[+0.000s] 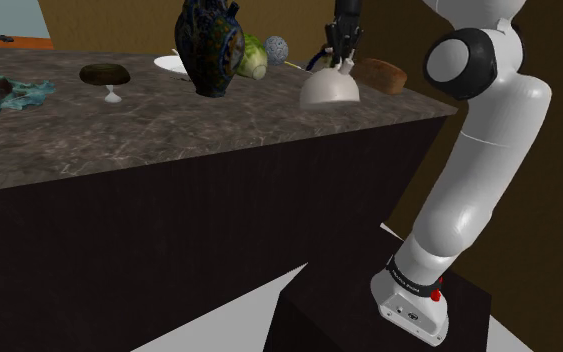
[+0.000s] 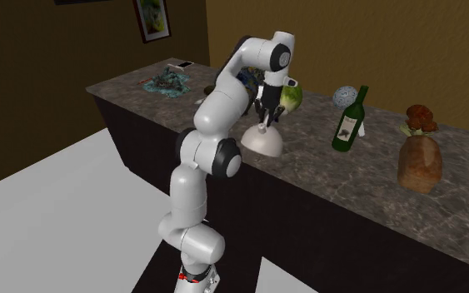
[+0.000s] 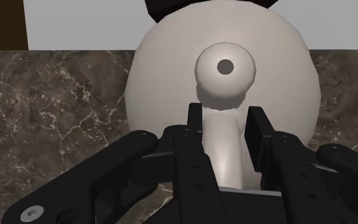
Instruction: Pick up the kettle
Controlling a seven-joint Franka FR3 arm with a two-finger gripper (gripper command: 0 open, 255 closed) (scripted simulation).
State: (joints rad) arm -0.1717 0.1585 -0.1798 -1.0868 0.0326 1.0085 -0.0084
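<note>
The kettle (image 1: 327, 90) is a white dome with a knob on top and an arched handle. It stands on the dark marble counter (image 1: 169, 130), near the edge that faces the arm. My black gripper (image 1: 344, 60) comes down on it from above. In the wrist view the two fingers (image 3: 195, 127) stand open on either side of the handle's white bar, so the gripper (image 3: 225, 121) is not yet shut on it, above the dome of the kettle (image 3: 165, 83). In the second exterior view the gripper (image 2: 266, 119) sits on top of the kettle (image 2: 262, 141), whose base rests on the counter.
A dark patterned vase (image 1: 210, 45), a green cabbage (image 1: 252, 57) and a grey ball (image 1: 277, 48) stand close behind the kettle, and a brown loaf (image 1: 381, 74) lies beside it. A green bottle (image 2: 350, 121) stands further along the counter.
</note>
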